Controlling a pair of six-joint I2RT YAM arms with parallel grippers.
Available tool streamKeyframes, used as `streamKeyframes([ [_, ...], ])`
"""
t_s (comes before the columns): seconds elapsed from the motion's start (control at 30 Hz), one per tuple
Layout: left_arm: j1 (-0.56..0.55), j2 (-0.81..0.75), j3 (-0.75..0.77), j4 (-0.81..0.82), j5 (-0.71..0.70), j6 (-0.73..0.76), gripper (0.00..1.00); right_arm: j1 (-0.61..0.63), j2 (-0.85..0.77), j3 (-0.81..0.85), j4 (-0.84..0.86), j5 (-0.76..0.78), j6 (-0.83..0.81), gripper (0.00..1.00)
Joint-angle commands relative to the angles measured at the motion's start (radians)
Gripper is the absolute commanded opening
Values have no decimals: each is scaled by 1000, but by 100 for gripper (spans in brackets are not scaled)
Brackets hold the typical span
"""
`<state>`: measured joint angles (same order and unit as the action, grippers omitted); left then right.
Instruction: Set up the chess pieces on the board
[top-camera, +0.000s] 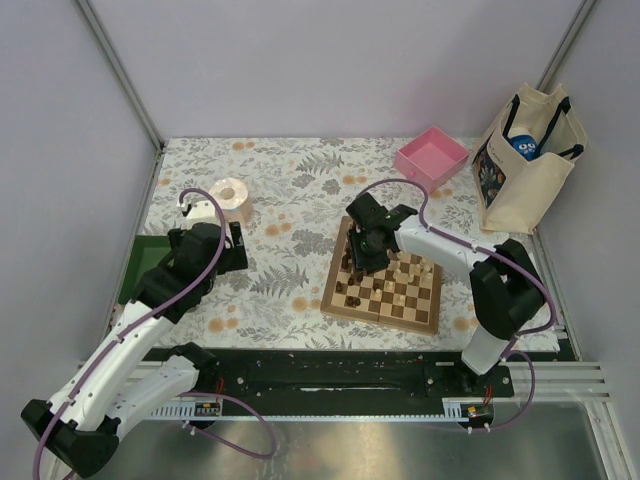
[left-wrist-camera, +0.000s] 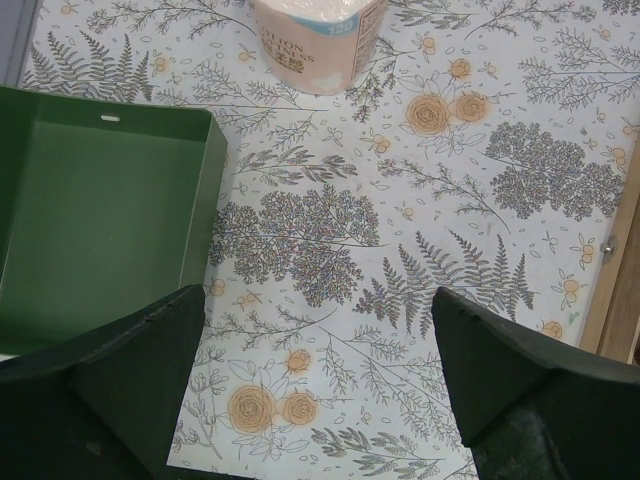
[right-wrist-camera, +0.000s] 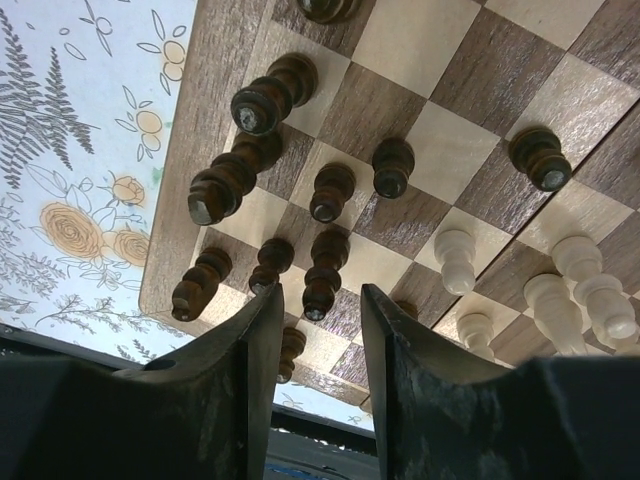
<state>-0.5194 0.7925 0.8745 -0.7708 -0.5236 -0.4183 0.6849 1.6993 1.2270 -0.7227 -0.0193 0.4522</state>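
Placement: right claw (right-wrist-camera: 320, 296) narrow about dark piece (right-wrist-camera: 326, 252), grip unclear | left claw (left-wrist-camera: 318, 300) wide, empty | advise moving vertically; neighbours (right-wrist-camera: 270, 262) crowd close.

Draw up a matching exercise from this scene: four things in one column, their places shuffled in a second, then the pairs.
Things
1. pink tray
2. tote bag
3. paper roll
4. green box

Places
A. at the table's left edge
B. standing in the far right corner
C. beyond the board, at the back
D. left half of the table, towards the back

Pairs: 1-C, 2-B, 3-D, 4-A
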Motion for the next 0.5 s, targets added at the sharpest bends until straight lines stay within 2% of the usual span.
streamKeyframes([
  [0.0,4,-12,0,15,0,1,99,11,14,-4,22,7,8,45],
  [0.2,4,-9,0,15,4,1,99,11,14,2,28,13,9,36],
  [0.27,4,-7,1,15,2,1,99,11,7,0,26,15,6,28],
  [0.47,4,-4,1,15,8,1,99,11,-67,9,6,74,-1,23],
])
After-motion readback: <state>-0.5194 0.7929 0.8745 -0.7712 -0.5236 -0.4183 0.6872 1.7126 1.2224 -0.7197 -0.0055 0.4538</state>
